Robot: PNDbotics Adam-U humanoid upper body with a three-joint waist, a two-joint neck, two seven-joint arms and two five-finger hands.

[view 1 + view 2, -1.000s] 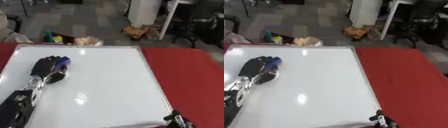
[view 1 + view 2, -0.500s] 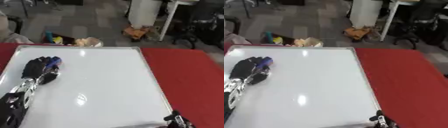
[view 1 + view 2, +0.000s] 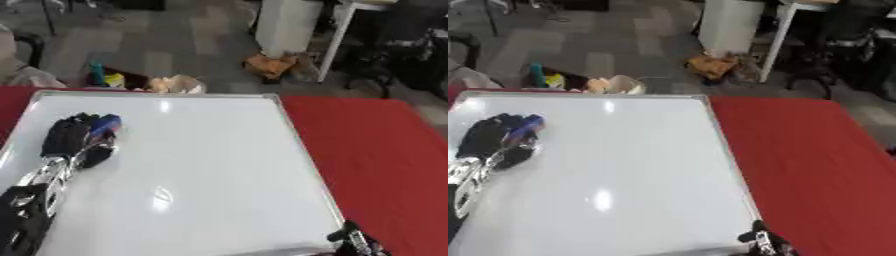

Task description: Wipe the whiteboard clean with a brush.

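A white whiteboard (image 3: 201,170) with a silver frame lies on the red table and shows no marks. My left hand (image 3: 74,137) rests on its left part, fingers curled round a blue brush (image 3: 106,124) pressed to the board. Only the fingertips of my right hand (image 3: 353,241) show, at the board's lower right corner; I cannot make out how they stand.
Red table surface (image 3: 376,150) lies to the right of the board. Beyond the far edge is a grey floor with a white cabinet (image 3: 289,25), a chair (image 3: 394,55), and small clutter (image 3: 175,84).
My left hand slid the brush left across the board, then held it nearly still there. The right fingertips stayed at the lower corner.
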